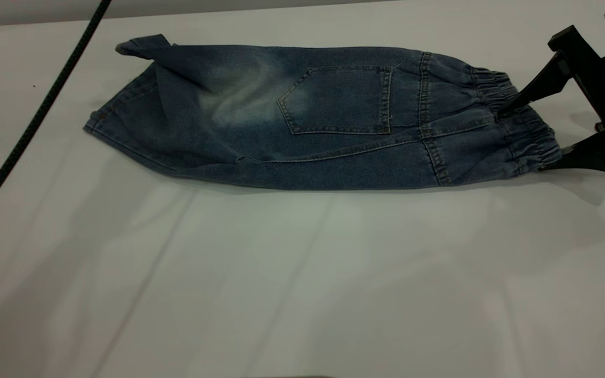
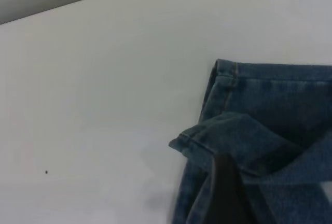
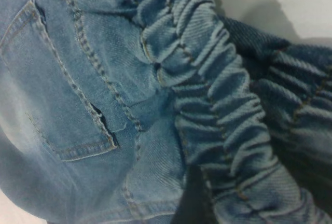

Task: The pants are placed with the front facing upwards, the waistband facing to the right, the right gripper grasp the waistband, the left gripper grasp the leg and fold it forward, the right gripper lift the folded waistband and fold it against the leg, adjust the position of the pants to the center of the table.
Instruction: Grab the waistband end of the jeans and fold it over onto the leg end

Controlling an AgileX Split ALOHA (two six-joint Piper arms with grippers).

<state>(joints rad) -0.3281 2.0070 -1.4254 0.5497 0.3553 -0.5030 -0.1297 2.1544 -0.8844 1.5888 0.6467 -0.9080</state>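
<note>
The blue denim pants [image 1: 302, 121] lie folded lengthwise on the white table [image 1: 302, 283], back pocket [image 1: 339, 100] up, leg hems to the left. The ruffled waistband [image 1: 518, 126] points right. My right gripper [image 1: 528, 137] is at the waistband's end, open, one finger on top of the band and the other by its near edge. The right wrist view shows the gathered waistband [image 3: 218, 94] and one dark finger of my right gripper [image 3: 249, 193]. My left gripper [image 2: 226, 195] appears only as a dark blurred shape over the curled leg hem [image 2: 207, 138]; it is outside the exterior view.
A black braided cable [image 1: 34, 115] runs diagonally across the table's left side. The table's far edge [image 1: 281, 9] lies just behind the pants. White tabletop stretches in front of the pants toward the near edge.
</note>
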